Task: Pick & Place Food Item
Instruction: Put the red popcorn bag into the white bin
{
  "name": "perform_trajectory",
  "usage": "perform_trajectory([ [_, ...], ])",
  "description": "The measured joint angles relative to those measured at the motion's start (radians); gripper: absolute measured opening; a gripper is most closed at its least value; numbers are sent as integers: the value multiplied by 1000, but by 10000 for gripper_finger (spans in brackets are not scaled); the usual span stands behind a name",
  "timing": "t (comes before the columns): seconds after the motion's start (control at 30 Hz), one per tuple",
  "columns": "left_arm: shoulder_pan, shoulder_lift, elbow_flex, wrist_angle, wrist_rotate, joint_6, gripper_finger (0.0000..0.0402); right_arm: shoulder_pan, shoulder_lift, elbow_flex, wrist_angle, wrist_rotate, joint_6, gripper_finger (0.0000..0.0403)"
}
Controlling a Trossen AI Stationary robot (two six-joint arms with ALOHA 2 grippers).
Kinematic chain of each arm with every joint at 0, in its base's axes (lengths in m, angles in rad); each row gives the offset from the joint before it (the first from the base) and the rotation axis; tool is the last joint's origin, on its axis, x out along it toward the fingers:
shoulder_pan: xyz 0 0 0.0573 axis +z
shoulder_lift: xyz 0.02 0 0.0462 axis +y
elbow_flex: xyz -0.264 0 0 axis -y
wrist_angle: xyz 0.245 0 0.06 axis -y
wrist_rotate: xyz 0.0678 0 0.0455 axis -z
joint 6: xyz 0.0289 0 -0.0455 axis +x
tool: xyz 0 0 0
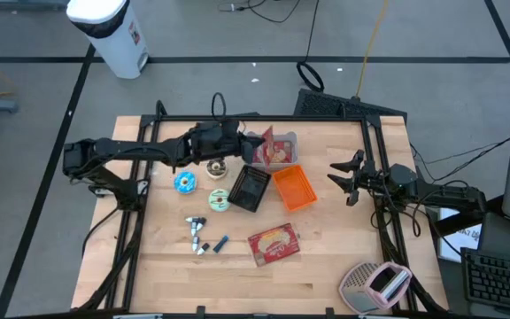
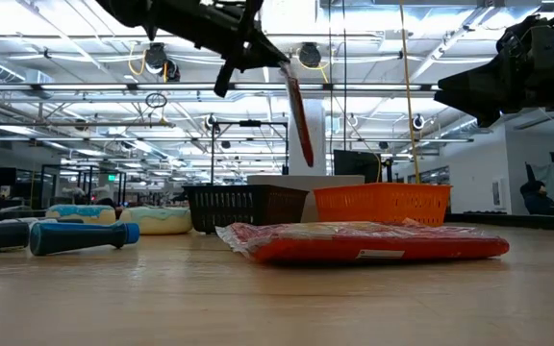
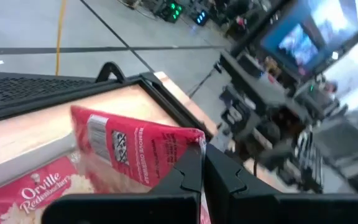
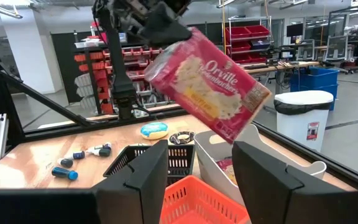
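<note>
Red popcorn pouch [image 1: 274, 245], flat and glossy, is lying nearest on the wooden table [image 1: 326, 270]. Beyond it the orange plastic basket [image 1: 294, 188] and black mesh basket [image 1: 250, 187] are sitting side by side. Farther off, at twelve o'clock, the left gripper [image 1: 242, 142] is pinching a second red Orville popcorn bag [image 4: 207, 83] by its edge, dangling it above the white bin [image 4: 253, 163]. For a clean drop, the bag should be centred over the bin before the fingers let go. At three o'clock the right gripper [image 1: 341, 177] is waiting, fingers spread, holding nothing.
</note>
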Motion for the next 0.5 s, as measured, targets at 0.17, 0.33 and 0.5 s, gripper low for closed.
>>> perform_trajectory([
  [0.17,58,18,1,5,27,-111,0,0,0,0,0,0,0,167],
  [0.33,95,51,30,10,67,-211,0,0,0,0,0,0,0,167],
  [0.5,87,138,167,-35,73,-211,0,0,0,0,0,0,0,167],
])
